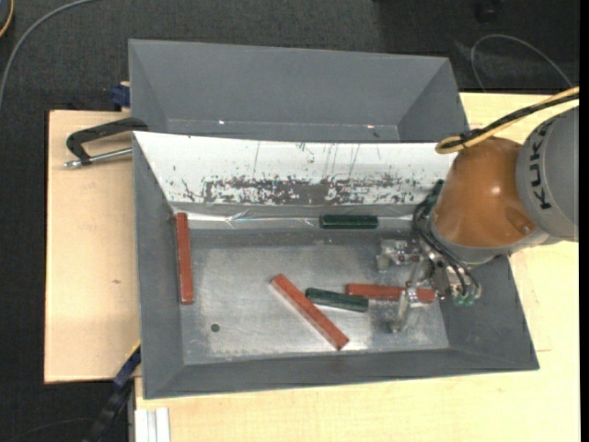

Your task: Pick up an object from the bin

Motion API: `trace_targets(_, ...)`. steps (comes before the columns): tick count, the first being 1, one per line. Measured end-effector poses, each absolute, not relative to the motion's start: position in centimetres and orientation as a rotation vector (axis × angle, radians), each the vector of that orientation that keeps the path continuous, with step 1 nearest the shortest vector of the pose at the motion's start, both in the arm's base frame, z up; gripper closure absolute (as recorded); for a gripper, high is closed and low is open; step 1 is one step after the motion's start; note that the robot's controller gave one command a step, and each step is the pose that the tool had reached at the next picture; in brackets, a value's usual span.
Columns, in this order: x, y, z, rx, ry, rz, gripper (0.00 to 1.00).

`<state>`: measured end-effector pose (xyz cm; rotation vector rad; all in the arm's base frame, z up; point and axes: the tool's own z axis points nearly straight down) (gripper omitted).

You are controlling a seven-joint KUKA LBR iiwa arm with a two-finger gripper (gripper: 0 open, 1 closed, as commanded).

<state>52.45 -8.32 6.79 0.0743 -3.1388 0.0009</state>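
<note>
grasp stage: jaws stand wide astride the short red stick [373, 292], right side of the bin [156, 274]; next, i reckon, close squarely, then lift.

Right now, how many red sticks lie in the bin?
3: a red stick along the left wall, a second diagonal in the middle, a third beside the end effector. More may hide under the arm.

Short red bar [373, 292] flat on bin floor [239, 279], right side
</note>
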Motion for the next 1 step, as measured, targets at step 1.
trace_targets(1,52.53,-8.03,7.06,0.082,-3.142,-0.001,1.0)
